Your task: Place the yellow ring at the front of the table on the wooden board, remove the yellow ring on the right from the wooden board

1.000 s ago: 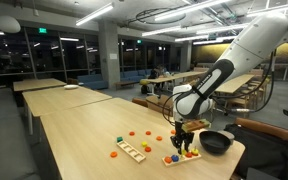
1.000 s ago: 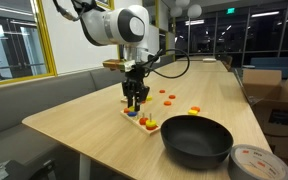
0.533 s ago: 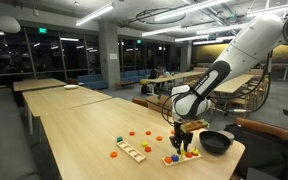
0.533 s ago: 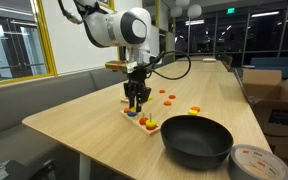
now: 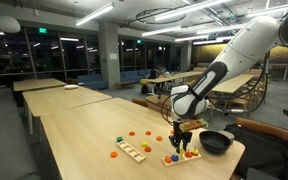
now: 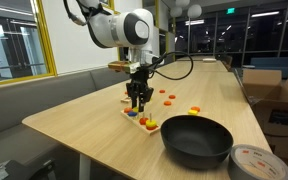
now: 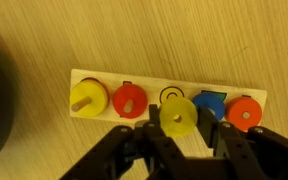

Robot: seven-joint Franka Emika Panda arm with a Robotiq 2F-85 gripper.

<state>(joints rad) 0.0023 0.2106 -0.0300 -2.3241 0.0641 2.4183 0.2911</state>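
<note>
In the wrist view the wooden board (image 7: 254,97) lies across the frame. It carries a yellow ring (image 7: 87,97) on a peg at its left end, then a red ring (image 7: 130,100), a bare spot marked with a black circle (image 7: 168,93), a blue ring (image 7: 210,103) and an orange ring (image 7: 245,112). My gripper (image 7: 180,121) is shut on a second yellow ring (image 7: 177,116), held just over the board's near edge below the bare spot. In both exterior views the gripper (image 5: 180,140) (image 6: 136,103) hangs straight down over the board (image 5: 181,157) (image 6: 141,120) on the table (image 5: 74,130).
A black bowl (image 5: 216,142) (image 6: 196,140) stands close beside the board. A paler slotted board (image 5: 131,151) and loose rings (image 5: 131,133) (image 6: 169,97) lie further along the table. A tape roll (image 6: 264,162) sits near the bowl, and cardboard boxes (image 6: 274,100) stand beside the table.
</note>
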